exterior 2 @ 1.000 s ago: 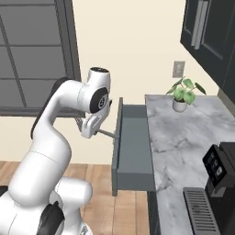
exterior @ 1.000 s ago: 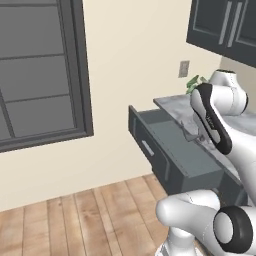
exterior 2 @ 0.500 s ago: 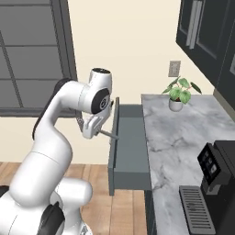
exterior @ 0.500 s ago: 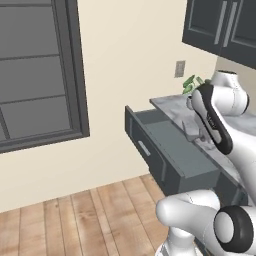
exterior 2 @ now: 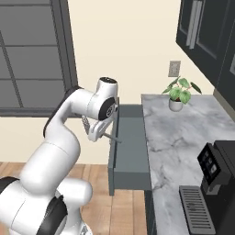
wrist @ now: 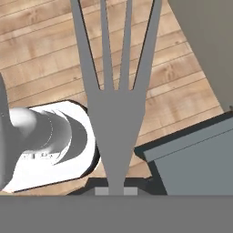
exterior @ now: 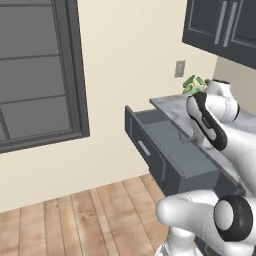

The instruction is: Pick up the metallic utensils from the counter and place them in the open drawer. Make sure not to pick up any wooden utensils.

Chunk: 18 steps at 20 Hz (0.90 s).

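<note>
Wood floor [wrist: 41, 54] beneath; tool [wrist: 116, 189] clamps fork [wrist: 116, 109] beside open drawer [exterior 2: 131, 151].

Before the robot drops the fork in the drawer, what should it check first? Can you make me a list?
1. Pincer shut on the fork: ok, the handle sits between the tips.
2. It is a metal fork, not the wooden spoon: ok, it is grey with four prongs.
3. Drawer pulled open: ok.
4. Fork over the inside of the drawer: not ok, in the hand view the prongs hang above the wooden floor, beside the drawer's corner.
5. Room inside the drawer: ok, its bottom looks bare.
6. More metal cutlery left on the counter: cannot tell.
</note>
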### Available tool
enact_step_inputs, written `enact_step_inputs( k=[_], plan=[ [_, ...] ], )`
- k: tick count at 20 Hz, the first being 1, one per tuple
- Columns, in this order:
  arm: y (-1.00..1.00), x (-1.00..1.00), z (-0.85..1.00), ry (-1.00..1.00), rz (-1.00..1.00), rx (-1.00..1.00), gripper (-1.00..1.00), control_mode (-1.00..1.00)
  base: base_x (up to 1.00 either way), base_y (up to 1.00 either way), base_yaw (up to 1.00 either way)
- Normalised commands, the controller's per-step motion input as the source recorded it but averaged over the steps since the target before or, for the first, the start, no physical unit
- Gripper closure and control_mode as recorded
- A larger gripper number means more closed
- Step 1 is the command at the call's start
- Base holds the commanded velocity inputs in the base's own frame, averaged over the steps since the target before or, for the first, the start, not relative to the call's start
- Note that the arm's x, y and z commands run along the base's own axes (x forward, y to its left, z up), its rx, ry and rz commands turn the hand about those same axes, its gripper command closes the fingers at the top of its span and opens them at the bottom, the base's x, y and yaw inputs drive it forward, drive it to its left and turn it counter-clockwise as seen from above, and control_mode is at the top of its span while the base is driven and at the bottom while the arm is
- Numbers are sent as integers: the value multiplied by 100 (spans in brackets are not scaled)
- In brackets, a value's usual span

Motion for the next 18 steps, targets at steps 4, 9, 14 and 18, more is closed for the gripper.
enact_step_inputs(
  k=[4, 9, 14, 18],
  plan=[
    [0, 80, -56, -3, -14, 12, 100, -100, 0, 0, 0],
    [4, 77, -50, -3, -32, 3, 100, -100, 0, 0, 0],
    [-1, 39, -13, 0, -44, 0, 100, -100, 0, 0, 0],
    [0, 53, -24, 0, -47, 0, 100, -100, 0, 0, 0]
  ],
)
